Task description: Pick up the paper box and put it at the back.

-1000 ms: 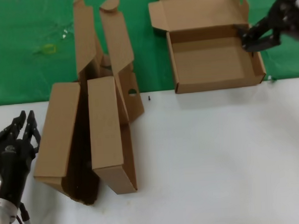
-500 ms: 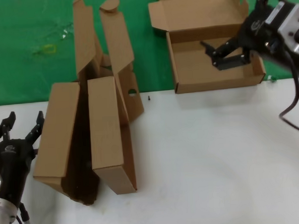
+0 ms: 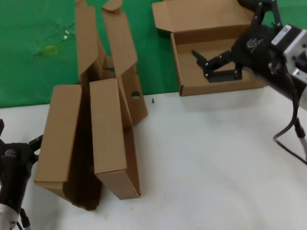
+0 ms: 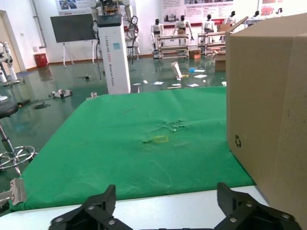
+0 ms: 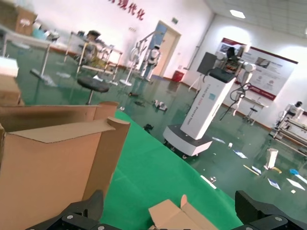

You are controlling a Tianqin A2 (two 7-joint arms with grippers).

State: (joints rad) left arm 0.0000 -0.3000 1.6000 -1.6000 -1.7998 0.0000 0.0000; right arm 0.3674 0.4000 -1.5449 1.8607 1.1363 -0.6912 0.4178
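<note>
Hiding paper box front, right tool spread

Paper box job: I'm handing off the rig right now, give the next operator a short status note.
Right gripper: fingers open, empty, hovering over the paper box.
Left gripper: fingers open, empty, low at the near left beside the two other boxes.
Paper box: lid open, lying on the green cloth at the back.
Done: box looks placed and released.
Left: pull the right arm clear and check that the box sits stable.
</note>
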